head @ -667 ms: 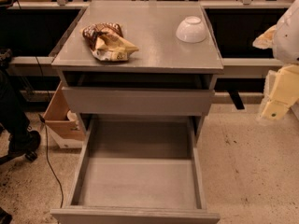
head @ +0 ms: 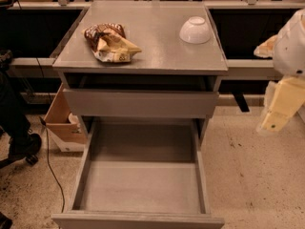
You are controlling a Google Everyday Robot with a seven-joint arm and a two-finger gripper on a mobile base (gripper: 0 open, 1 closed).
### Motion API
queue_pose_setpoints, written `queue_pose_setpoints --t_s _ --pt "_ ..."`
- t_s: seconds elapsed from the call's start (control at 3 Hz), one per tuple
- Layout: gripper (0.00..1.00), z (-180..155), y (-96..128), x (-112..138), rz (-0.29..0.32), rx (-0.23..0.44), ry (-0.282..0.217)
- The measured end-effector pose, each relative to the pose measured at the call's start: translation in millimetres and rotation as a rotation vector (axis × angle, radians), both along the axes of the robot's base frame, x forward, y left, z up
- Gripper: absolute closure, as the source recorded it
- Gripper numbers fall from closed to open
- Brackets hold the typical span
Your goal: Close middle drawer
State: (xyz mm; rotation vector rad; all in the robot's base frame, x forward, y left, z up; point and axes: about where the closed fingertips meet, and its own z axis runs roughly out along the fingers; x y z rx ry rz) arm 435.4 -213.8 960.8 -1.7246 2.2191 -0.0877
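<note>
1. The middle drawer is pulled far out of the cabinet toward the camera, and its front edge lies nearest.
2. The gripper hangs at the right, off to the side of the cabinet and apart from the drawer; it is wide open.
3. A cardboard box sits on the floor to the left.
4. Above, the top drawer stands slightly out.
5. On the cabinet's top lie a crumpled snack bag on the left and a white bowl, upside down, on the right.
</note>
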Motion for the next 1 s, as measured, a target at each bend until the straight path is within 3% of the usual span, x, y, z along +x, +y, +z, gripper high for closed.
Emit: queue_pose_setpoints --t_s 0.33,1.0 --pt "0.0 -52.4 11.3 -12.1 0.026 0.045 -0.009" --pt "0.0 -193.9 66.5 -61.1 0.112 0.165 0.017"
